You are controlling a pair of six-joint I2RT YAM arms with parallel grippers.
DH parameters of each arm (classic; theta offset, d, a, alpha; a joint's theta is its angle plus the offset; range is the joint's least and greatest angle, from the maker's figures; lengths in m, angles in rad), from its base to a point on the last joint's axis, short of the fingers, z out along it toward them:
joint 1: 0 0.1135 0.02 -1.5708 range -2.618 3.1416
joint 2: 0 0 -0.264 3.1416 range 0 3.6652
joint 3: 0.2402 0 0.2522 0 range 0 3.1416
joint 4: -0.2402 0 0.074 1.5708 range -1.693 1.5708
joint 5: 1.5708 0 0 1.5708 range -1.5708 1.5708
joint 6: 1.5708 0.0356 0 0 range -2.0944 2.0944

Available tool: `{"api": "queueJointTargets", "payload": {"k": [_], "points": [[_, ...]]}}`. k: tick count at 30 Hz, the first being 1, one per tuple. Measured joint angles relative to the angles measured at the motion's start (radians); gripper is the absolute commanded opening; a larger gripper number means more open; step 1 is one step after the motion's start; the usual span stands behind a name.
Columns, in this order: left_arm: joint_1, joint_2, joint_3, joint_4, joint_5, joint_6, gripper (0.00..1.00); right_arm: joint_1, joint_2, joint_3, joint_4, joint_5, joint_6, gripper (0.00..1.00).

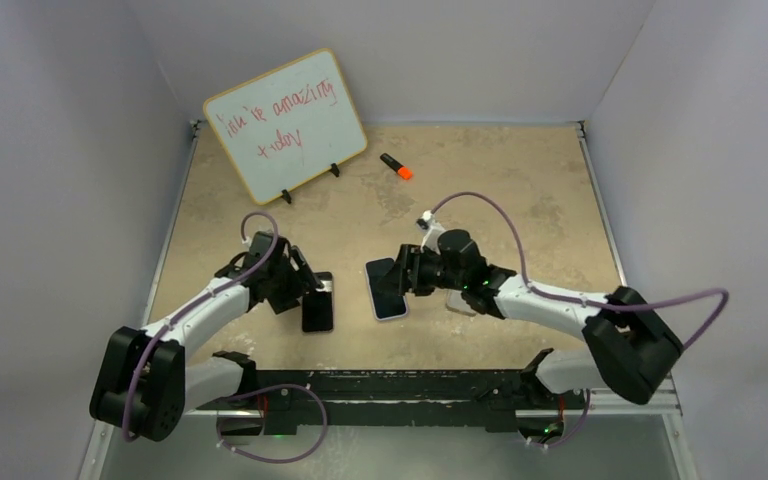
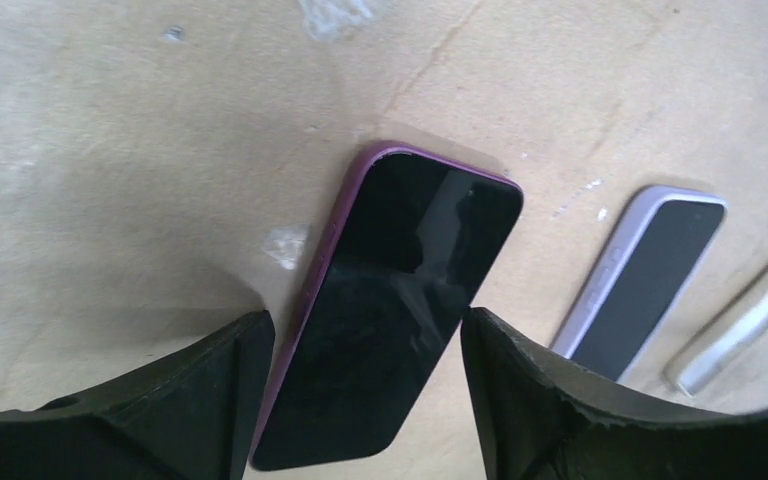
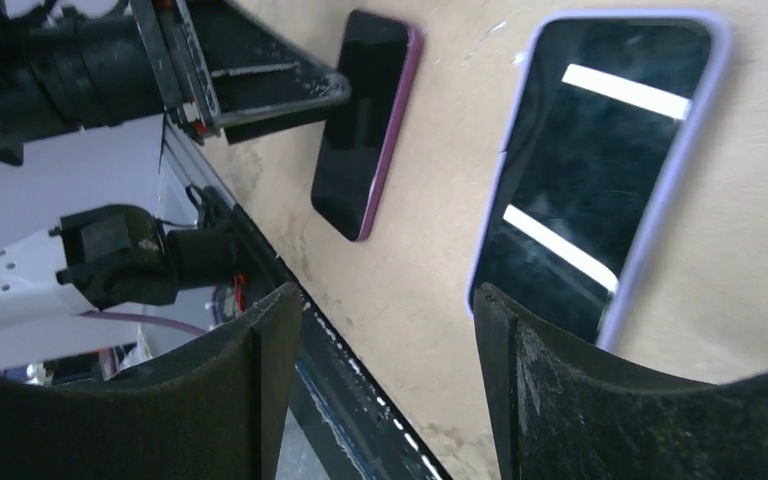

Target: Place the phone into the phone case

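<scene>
Spread fingers [image 2: 200, 400] of the left gripper [image 2: 365, 320] are set either side of the purple-edged phone [image 2: 400, 270]. Just right of it, a lavender-rimmed phone [image 3: 600, 170] is faced by the spread right gripper [image 3: 385, 295]; farther right, a clear case [image 2: 745, 325] is seen.

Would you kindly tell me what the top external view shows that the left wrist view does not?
Only the top external view shows the whiteboard, the orange marker and the right gripper, which sits at the lavender-edged phone. Only the left wrist view shows that the dark phone has a purple rim, plus pale scuffs on the table. Both show the two phones lying apart, dark faces up, and the open left gripper straddling the dark phone.
</scene>
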Motion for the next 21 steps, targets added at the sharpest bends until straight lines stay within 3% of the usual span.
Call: {"api": "queueJointTargets", "payload": {"k": [6,11,15,21], "points": [[0.0,-0.008,-0.026,0.057,0.044,-0.012,0.7,0.127,0.171,0.019,0.152,0.004,0.063,0.65],[0.0,-0.029,-0.032,0.054,0.04,0.014,0.82,0.177,0.258,0.06,0.201,0.029,0.1,0.66],[-0.002,-0.021,-0.005,0.018,0.028,0.116,0.94,0.189,0.245,0.066,0.205,0.072,0.119,0.68],[-0.06,0.071,0.094,-0.037,-0.01,0.225,0.98,0.189,0.124,0.047,0.175,0.171,0.114,0.82]]}}
